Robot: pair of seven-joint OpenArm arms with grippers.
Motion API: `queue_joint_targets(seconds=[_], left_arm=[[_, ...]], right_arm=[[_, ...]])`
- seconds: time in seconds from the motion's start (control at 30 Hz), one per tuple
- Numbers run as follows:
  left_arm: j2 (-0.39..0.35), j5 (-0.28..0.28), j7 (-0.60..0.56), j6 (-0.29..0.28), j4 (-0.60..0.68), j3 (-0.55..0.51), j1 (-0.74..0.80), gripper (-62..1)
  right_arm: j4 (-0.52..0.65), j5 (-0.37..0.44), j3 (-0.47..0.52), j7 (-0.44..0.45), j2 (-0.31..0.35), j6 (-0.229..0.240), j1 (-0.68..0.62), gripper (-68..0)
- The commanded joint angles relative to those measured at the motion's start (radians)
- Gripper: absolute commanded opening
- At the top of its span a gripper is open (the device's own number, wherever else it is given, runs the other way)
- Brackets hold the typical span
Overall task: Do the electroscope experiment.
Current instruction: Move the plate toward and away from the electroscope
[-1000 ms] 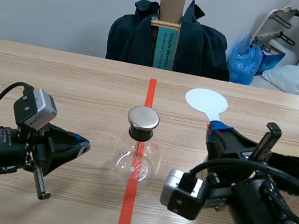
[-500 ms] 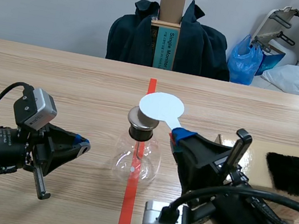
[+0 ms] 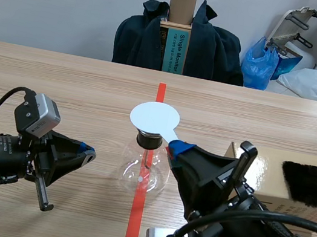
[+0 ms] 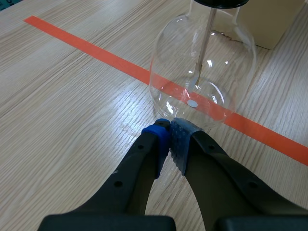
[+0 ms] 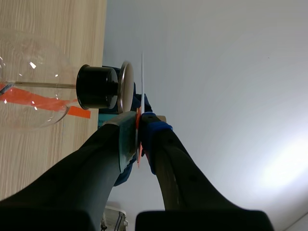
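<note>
Standing upright on the orange-red tape line (image 3: 135, 225) near the middle of the surface (image 3: 59, 89), the electroscope (image 3: 144, 171) was noted: a round glass flask, a black stopper (image 5: 96, 87), a metal cap (image 5: 126, 86) on top, and a thin rod (image 4: 201, 53) running down inside. Leaf deflection at the rod's end could not be made out.

The white disc (image 3: 154, 118) was held flat directly over the cap, which it hid in the scene view. In the right wrist view the disc was seen edge-on just beside the cap face, with what looked like a thin gap; contact could not be confirmed. The disc's handle was clamped between the pads of the right pincer (image 3: 178, 148), which was reached in from the right to just beside the flask neck.

The left pincer (image 4: 169, 137) was clenched on nothing, pads together, tips held above the surface just short of the flask's base, not touching it as far as could be told.

Farther right, a black fur pad (image 3: 313, 182) was laid on a cardboard box (image 3: 266, 168), well apart from the flask.

Step judged: the disc being presented to the cap, i.e. the charge-transfer or induction stage. Next move judged to need a small, level approach or hold over the cap, with no sideways push on the neck, since the flask was not steadied by anything. The rod's end should be watched for a response.
</note>
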Motion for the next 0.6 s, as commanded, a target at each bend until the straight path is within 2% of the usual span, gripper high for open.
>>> queue_joint_targets(seconds=[0.0, 0.13, 0.27, 0.4, 0.57], left_arm=[[-0.003, -0.010, -0.017, -0.002, 0.021, -0.010, 0.000, -57.8], [-0.003, -0.010, -0.017, -0.002, 0.021, -0.010, 0.000, -57.8], [-0.003, -0.010, -0.017, -0.002, 0.021, -0.010, 0.000, -57.7], [-0.003, -0.010, -0.017, -0.002, 0.021, -0.010, 0.000, -57.8], [-0.003, -0.010, -0.017, -0.002, 0.021, -0.010, 0.000, -57.8]], right_arm=[[0.011, 0.003, 0.008, 0.004, 0.007, -0.010, 0.006, -66.7], [0.011, 0.003, 0.008, 0.002, 0.007, -0.010, 0.006, -66.7], [0.011, 0.003, 0.008, -0.038, 0.007, -0.010, 0.006, -66.7], [0.011, 0.003, 0.008, -0.115, 0.007, 0.003, 0.006, -66.7], [0.011, 0.003, 0.008, -0.253, 0.007, 0.014, 0.006, -66.7]])
